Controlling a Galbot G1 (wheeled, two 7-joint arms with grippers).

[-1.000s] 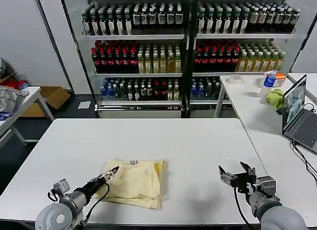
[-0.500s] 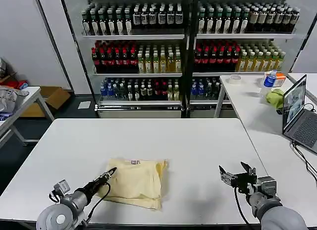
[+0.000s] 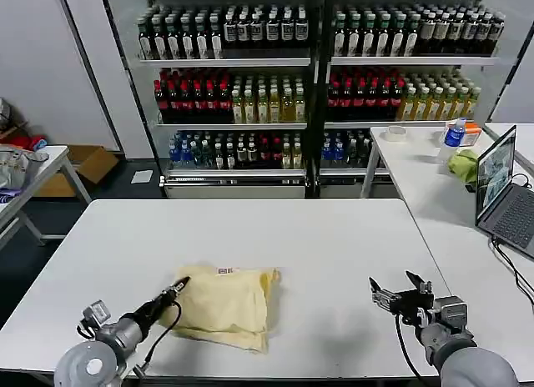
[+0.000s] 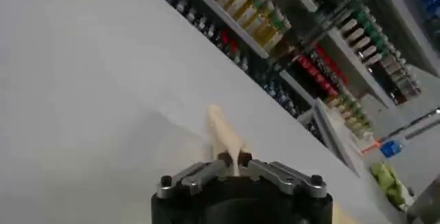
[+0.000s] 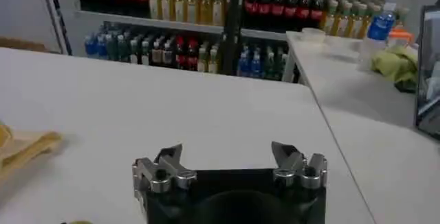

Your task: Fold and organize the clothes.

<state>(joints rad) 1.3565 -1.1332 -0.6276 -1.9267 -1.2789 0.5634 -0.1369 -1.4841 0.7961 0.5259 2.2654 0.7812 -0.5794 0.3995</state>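
t-shirt [image 3: 227, 307]: pale cream-yellow, lying in a rough folded bundle on the white desk [image 3: 334, 245], near the front edge; its left edge is caught in the left jaws and lifted a little off the surface.
left gripper [image 3: 178, 286]: low over the desk at the bundle's left edge; jaws clamped together on a thin pinch of the cloth, which stands up between the tips in the left wrist view [image 4: 227, 136].
bundle, to the right of the left jaws: layers uneven, the right side rumpled, a small label at the far edge.
right gripper [image 3: 398, 292]: well to the right of the t-shirt, hovering some way above bare desk; jaws apart and holding nothing.
risk, slip: the pinch looks shallow, so the thin fabric could slide out if pulled hard.
risk, unfolding: dragging one edge alone could pull the stacked layers apart, because nothing pins the far side.
risk, edge: the bundle sits close to the near edge and could slide off.
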